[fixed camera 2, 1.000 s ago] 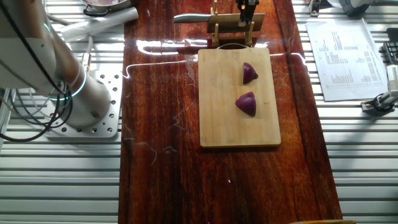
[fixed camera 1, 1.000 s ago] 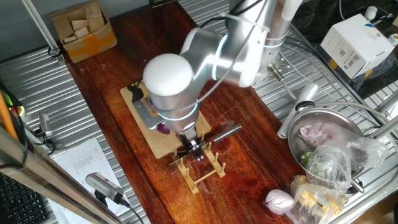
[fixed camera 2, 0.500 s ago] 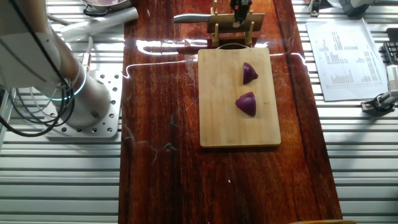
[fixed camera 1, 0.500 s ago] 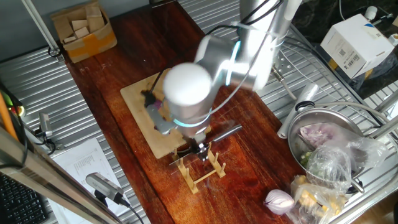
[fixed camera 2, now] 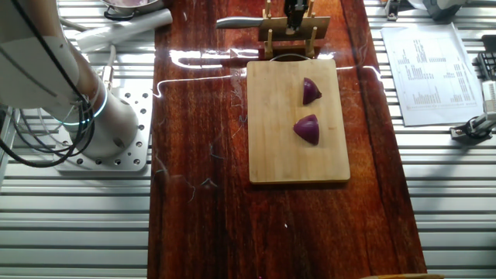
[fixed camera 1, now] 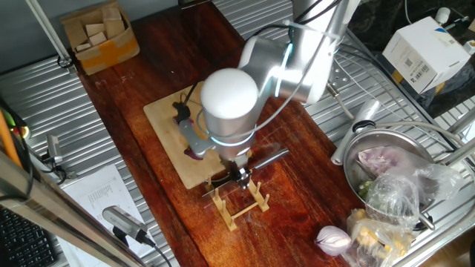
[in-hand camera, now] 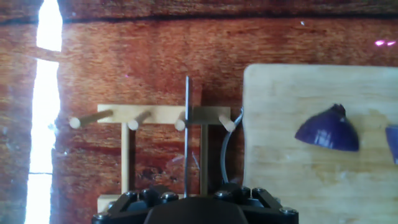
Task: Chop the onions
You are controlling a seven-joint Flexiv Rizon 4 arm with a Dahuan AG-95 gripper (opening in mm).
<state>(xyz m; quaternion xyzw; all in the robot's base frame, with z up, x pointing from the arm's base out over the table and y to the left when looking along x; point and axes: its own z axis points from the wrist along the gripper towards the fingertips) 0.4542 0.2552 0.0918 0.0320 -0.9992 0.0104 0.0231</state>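
Two purple onion wedges point(fixed camera 2: 311, 91) point(fixed camera 2: 307, 129) lie on the wooden cutting board point(fixed camera 2: 279, 147). The hand view shows one wedge point(in-hand camera: 328, 134) fully and the other point(in-hand camera: 393, 142) cut off by the right edge. One wedge point(fixed camera 1: 194, 153) peeks out under the arm. A cleaver point(fixed camera 2: 240, 22) rests in a wooden peg rack point(fixed camera 2: 288, 35) beyond the board's far end, seen edge-on in the hand view point(in-hand camera: 186, 130). My gripper point(fixed camera 2: 294, 11) point(fixed camera 1: 238, 176) hangs right over the rack at the middle of the cleaver's blade. Its fingertips are hidden below the hand view's frame.
A steel bowl point(fixed camera 1: 355, 178) with food bags stands right of the rack, with a whole pale onion point(fixed camera 1: 332, 238) in front of it. There are also a cardboard box of wooden blocks point(fixed camera 1: 100, 33), a white box point(fixed camera 1: 423, 48), a paper sheet point(fixed camera 2: 430, 66) and the arm's base point(fixed camera 2: 108, 124).
The arm has swung round above the board, and the gripper has slid a little along the rack. The cleaver and both wedges lie where they were.
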